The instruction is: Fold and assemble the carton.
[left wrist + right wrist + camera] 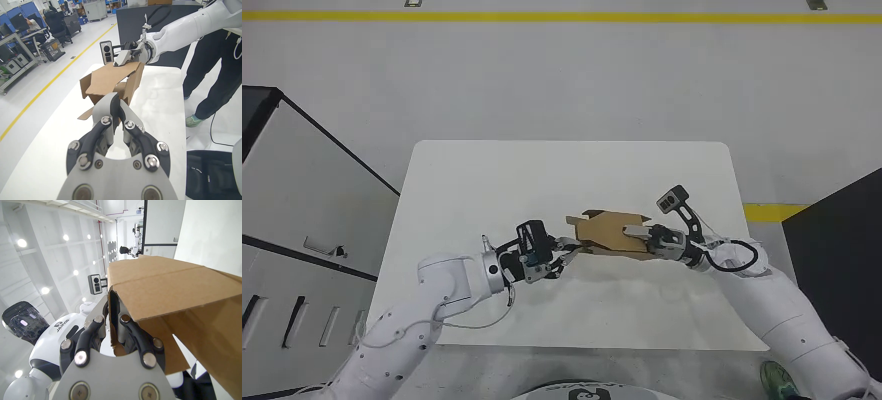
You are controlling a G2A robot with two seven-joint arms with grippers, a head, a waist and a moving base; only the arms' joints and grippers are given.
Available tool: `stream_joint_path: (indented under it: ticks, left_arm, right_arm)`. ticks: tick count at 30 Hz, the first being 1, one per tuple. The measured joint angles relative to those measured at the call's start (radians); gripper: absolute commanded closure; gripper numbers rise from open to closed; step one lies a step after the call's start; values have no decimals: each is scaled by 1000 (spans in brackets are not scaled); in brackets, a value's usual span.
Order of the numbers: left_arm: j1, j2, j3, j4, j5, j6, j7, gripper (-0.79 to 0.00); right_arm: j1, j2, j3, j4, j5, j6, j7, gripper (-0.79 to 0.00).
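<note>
At the middle of the work area stands the white rectangular table with rounded corners (542, 180), seen from above with both arms extended over it from the near edge. Over the table's centre, slightly toward the robot's right, sits the brown corrugated cardboard carton (604, 232), partly erected: its walls form an open, skewed sleeve, and several end flaps hang loose and unfolded. The left wrist view shows one broad top panel (107, 81) sloping down toward the camera, with a short flap projecting low on the near end, well above the table surface. Whether the carton's underside touches the table cannot be determined. The left gripper (564, 252) meets the carton's end nearest the left arm; its fingers are pressed together (115, 98) and pinch a cardboard edge, visible between the black pads. The right gripper (637, 233) is at the opposite end, with its upper finger (121, 63) lying flat on the top panel. The right wrist view shows its fingers closed (112, 317) on a thin cardboard wall of the carton (170, 298).
</note>
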State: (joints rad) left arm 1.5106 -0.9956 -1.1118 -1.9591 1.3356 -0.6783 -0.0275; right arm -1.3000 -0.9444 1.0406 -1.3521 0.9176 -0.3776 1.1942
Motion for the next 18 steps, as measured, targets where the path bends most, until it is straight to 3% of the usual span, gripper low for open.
stream_joint_path:
  ticks: [18]
  left_arm:
    - [-10,-3,-2,15,-9,20,-5,0]
  right_arm:
    - [-5,-18,21,8,-6,21,26,0]
